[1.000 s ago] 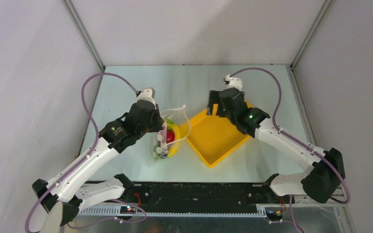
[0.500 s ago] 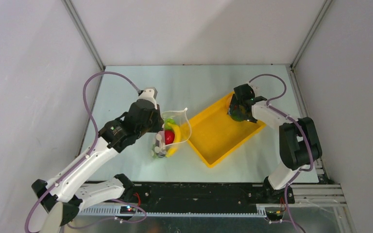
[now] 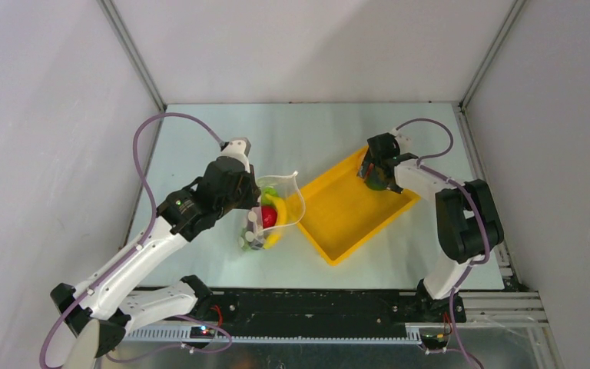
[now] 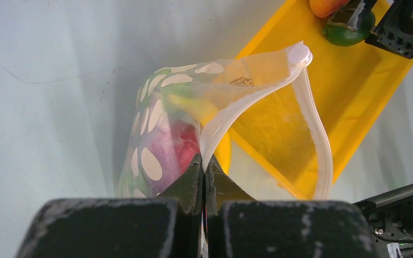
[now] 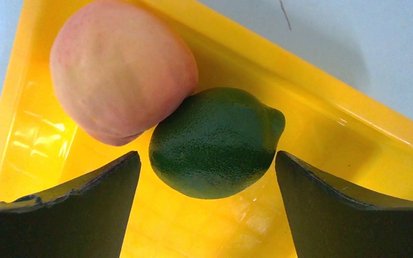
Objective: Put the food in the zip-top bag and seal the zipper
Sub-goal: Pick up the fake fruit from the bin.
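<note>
The left hand [image 4: 203, 177] is pinched fully closed on the near lip of the zip-top bag [image 4: 150, 129], which rises just ahead of its fingers with the mouth gaping. The zipper [image 4: 313, 126] curls off to that hand's right, unsealed. A red tomato [image 3: 268, 217] and a banana [image 3: 280, 206] show inside (the rest blurs behind plastic). The right hand [image 5: 207, 161] is spread wide and holds nothing. A green round fruit [image 5: 215, 142] lies between its fingers, and a peach [image 5: 121, 70] touches the fruit just beyond, both in the yellow tray [image 5: 328, 140].

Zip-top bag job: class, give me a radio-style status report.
Left tool shut on zip-top bag rim, mouth open. Right tool open astride green fruit in yellow tray. Peach touching that fruit.
</note>
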